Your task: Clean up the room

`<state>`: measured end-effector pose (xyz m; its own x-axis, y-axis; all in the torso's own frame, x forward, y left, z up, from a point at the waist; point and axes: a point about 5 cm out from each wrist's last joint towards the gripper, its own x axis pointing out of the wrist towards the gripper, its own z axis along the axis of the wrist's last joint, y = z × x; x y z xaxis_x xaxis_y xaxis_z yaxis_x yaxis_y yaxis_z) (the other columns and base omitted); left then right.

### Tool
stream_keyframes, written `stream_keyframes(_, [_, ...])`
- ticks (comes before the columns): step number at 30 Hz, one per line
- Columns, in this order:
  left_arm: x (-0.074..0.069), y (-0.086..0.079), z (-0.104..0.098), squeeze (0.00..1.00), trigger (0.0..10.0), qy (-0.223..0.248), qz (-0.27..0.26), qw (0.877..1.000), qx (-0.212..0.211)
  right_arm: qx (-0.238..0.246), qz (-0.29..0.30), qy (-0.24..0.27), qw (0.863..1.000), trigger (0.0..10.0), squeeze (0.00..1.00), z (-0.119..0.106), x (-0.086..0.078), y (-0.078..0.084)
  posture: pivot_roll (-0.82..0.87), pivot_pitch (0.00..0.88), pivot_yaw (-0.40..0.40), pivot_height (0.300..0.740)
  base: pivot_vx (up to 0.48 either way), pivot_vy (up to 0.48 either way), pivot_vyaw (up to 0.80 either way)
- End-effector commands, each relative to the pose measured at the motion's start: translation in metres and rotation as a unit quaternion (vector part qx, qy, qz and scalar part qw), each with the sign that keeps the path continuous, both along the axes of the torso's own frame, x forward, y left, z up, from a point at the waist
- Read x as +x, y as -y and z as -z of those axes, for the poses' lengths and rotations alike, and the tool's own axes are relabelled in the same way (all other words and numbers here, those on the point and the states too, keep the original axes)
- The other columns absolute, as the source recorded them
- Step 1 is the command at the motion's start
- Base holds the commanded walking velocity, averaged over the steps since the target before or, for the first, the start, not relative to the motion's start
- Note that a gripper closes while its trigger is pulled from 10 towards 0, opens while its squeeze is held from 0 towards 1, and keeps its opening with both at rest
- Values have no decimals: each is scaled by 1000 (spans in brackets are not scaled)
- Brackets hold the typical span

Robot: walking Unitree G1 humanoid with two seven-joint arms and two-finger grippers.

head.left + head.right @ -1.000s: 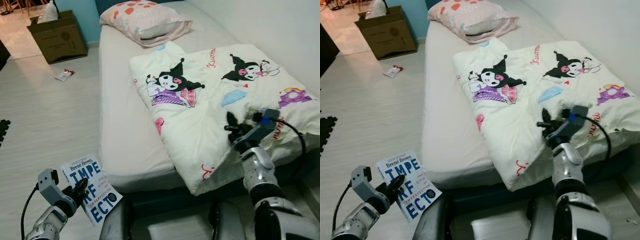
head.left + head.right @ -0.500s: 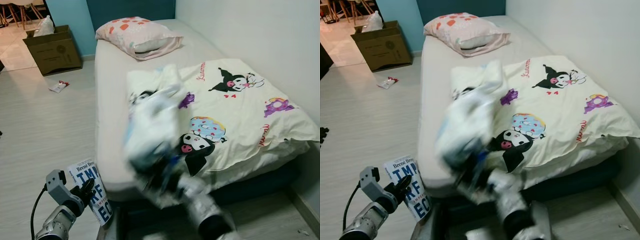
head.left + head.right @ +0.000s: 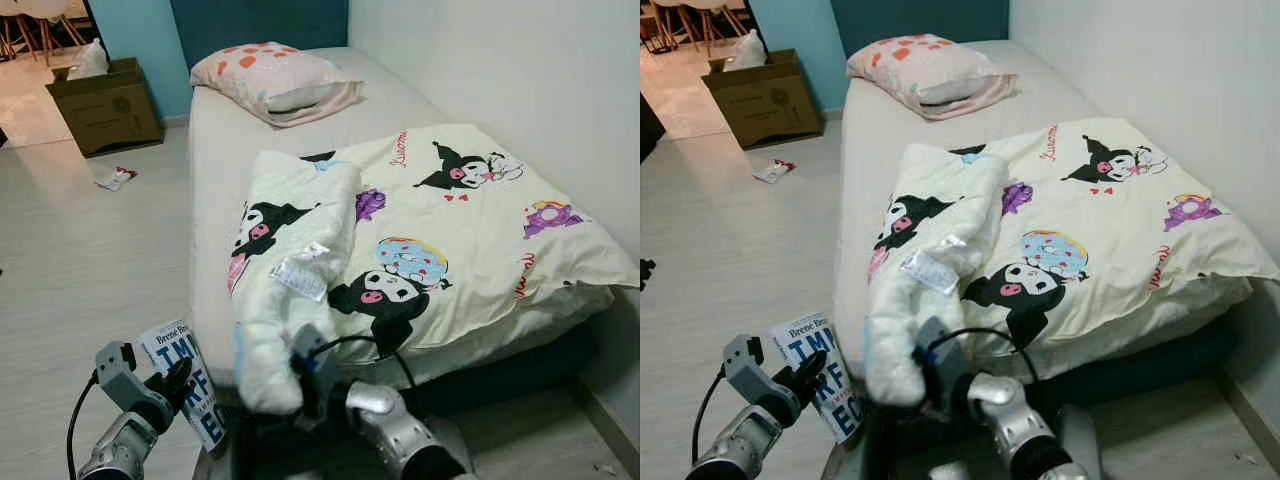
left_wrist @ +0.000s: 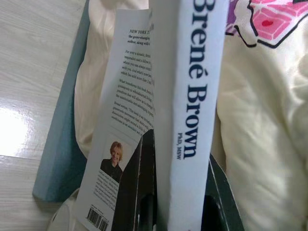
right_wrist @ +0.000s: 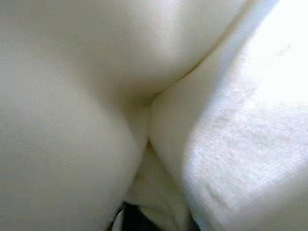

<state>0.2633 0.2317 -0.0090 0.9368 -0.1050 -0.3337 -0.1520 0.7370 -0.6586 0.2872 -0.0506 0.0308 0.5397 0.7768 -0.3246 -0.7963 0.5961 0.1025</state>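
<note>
I'm looking down at a bed [image 3: 215,200] in a room with pale plank flooring [image 3: 90,260], a white wall along the bed's right side and a teal wall behind its head. A soft cream quilt [image 3: 450,250] printed with cartoon characters is lying over the bed's foot half; its left edge is folded back into a thick roll with a white label showing. A pink-spotted pillow [image 3: 275,80] is sitting at the bed's head. A cardboard box [image 3: 105,100] and a wrapper [image 3: 116,178] are sitting on the floor beyond the bed's left side.

Left gripper [image 3: 172,385] is clamping a glossy white-and-blue paperback [image 3: 188,395] by its spine, just off the bed's near left corner. Right gripper [image 3: 290,385] is pinching the quilt roll's end at the bed's near edge, fingers buried in fabric.
</note>
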Motion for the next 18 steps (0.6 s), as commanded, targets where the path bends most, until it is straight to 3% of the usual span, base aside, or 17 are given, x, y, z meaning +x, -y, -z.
stream_keyframes(1, [6,7,-4,0,10000,15,9,1000,-7,12,8,-15,1000,10000,1000,1,-1,1,153,58,25,505,0,0,0])
stream_keyframes(3, [7,7,-4,0,10000,17,9,1000,-8,21,5,-19,1000,10000,1000,0,-1,1,155,57,24,505,0,0,0])
stream_keyframes(5, [8,6,-6,0,10000,20,6,1000,-8,43,-64,-30,997,10000,1000,-3,-10,2,155,55,22,505,0,0,0])
stream_keyframes(10, [9,5,-6,0,10000,21,4,1000,-7,26,-136,-49,989,10000,1000,-3,-22,8,152,55,18,505,0,0,0])
stream_keyframes(13, [7,4,-5,0,10000,18,3,1000,-6,23,-188,-59,980,10000,1000,-8,-35,20,143,56,16,505,0,0,0])
stream_keyframes(18, [3,6,0,0,10000,9,3,1000,-6,38,-260,-56,963,10000,1000,-41,-60,45,128,60,15,505,0,0,0])
